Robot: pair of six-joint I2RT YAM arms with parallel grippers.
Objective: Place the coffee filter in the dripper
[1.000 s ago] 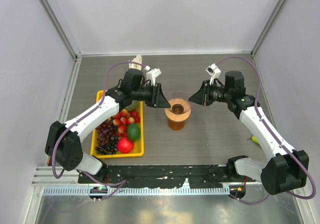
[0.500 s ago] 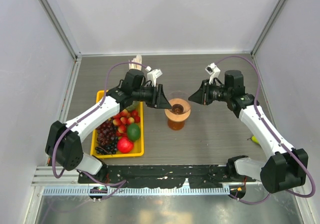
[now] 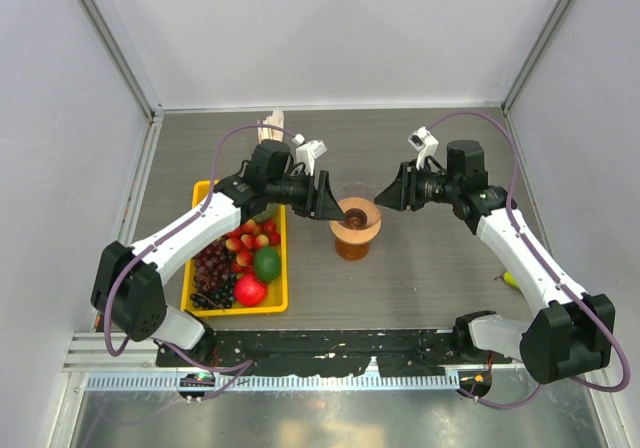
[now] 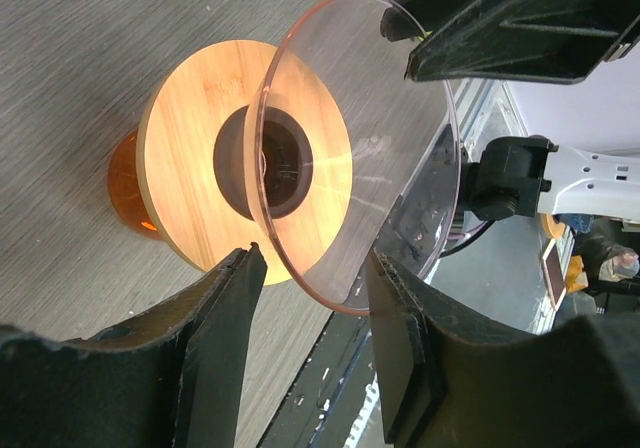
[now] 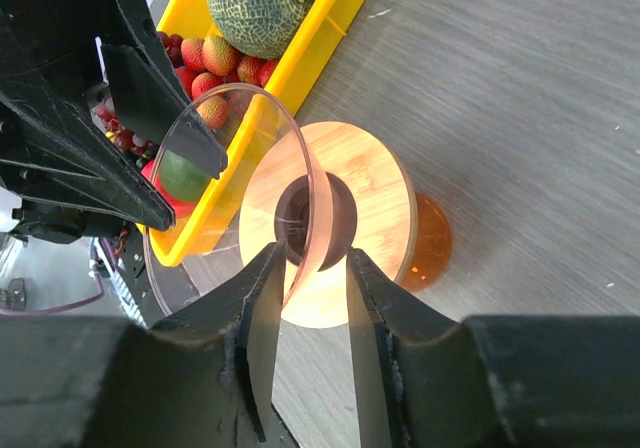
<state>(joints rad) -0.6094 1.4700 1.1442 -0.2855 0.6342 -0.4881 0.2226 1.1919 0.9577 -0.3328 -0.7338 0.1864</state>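
The dripper [image 3: 356, 215], a tan wooden collar [image 4: 195, 158] with a dark centre hole and a clear cone bowl [image 5: 215, 183], sits on a small jug of amber liquid [image 3: 352, 247] mid-table. My left gripper [image 3: 325, 204] is at the bowl's left side. In the left wrist view it [image 4: 312, 268] is open, with the clear rim between its fingers and touching neither. My right gripper [image 3: 386, 196] is at the bowl's right side. In its wrist view it [image 5: 313, 260] straddles the rim, open with a narrow gap. The bowl looks empty. The coffee filter is out of view.
A yellow tray [image 3: 235, 310] of grapes, lychees, a lime and an apple lies left of the dripper, under my left arm. A melon [image 5: 265, 3] sits at its far end. An upright bundle of cream papers [image 3: 270, 126] stands behind. A small yellow-green item [image 3: 510, 280] lies right.
Both grippers have opened wider around the bowl's rim. The right gripper has stayed in place. The dripper has not moved.
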